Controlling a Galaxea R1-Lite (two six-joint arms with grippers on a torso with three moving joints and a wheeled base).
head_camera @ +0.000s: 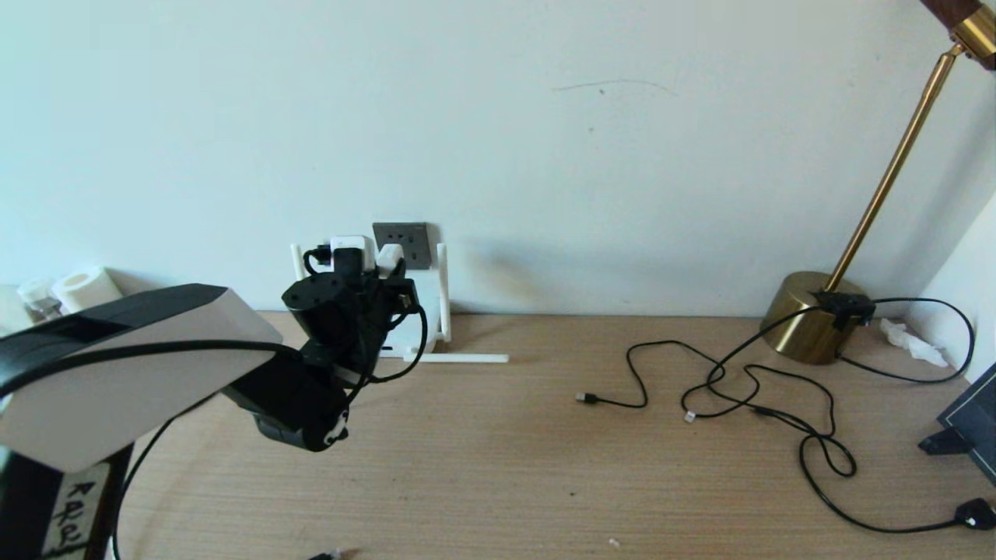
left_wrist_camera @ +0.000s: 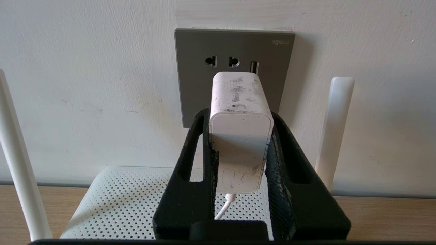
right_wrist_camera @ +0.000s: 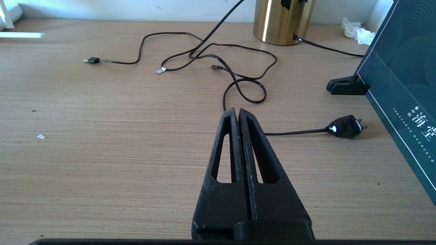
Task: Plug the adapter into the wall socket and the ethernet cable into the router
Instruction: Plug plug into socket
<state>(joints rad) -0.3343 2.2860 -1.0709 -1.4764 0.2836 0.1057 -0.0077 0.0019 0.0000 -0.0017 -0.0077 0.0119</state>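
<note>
My left gripper (left_wrist_camera: 240, 114) is shut on the adapter (left_wrist_camera: 240, 136), a scuffed white cube whose thin white cord (left_wrist_camera: 223, 209) trails back between the fingers. Its front end meets the dark grey wall socket (left_wrist_camera: 204, 88) below the upper pin holes; the pins are hidden. In the head view the left gripper (head_camera: 387, 268) holds the adapter (head_camera: 390, 255) at the socket (head_camera: 405, 241). Under it lies the white perforated router (left_wrist_camera: 119, 204) with upright antennas (left_wrist_camera: 333, 129). I cannot make out the ethernet cable for certain. The right gripper (right_wrist_camera: 237, 110) is shut and empty above bare table.
Thin black cords tangle at mid-right, one ending in a USB plug (head_camera: 585, 398), another in a pale tip (head_camera: 689, 418). A brass lamp base (head_camera: 809, 315) and its black mains plug (head_camera: 976, 513) sit far right by a dark box (right_wrist_camera: 402, 85). One antenna (head_camera: 459, 358) lies flat.
</note>
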